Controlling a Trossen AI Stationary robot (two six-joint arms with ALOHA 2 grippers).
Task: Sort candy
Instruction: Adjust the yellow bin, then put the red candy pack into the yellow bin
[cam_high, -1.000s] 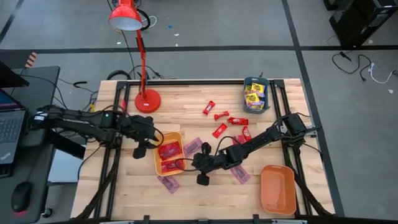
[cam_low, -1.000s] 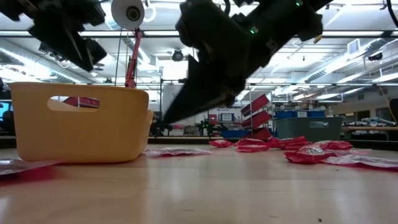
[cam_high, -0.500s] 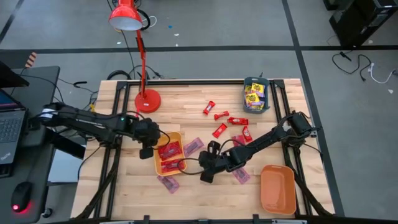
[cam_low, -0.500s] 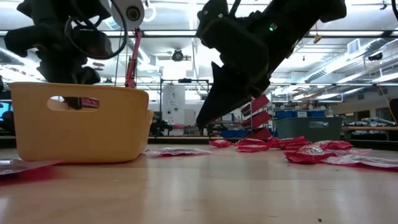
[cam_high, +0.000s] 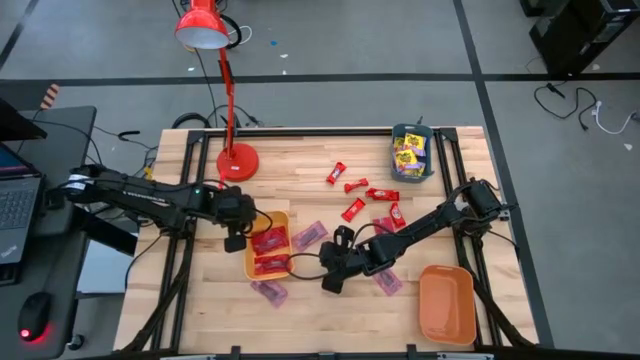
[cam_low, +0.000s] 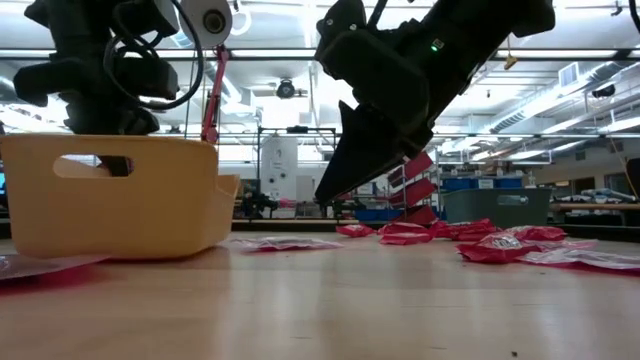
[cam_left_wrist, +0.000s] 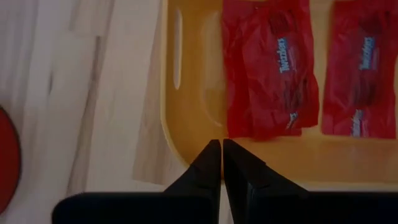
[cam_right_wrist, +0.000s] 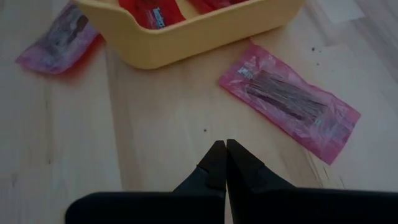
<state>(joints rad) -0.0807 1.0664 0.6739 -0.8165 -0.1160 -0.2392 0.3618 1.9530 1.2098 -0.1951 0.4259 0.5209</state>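
High view: the left gripper sits at the left rim of the yellow tray at centre frame; the right gripper hovers lower centre, fingers pressed together, holding nothing. The left wrist view alone shows the left fingers closed on the tray rim beside red Twizzlers packets. The right wrist view shows a pink candy packet lying on the table.
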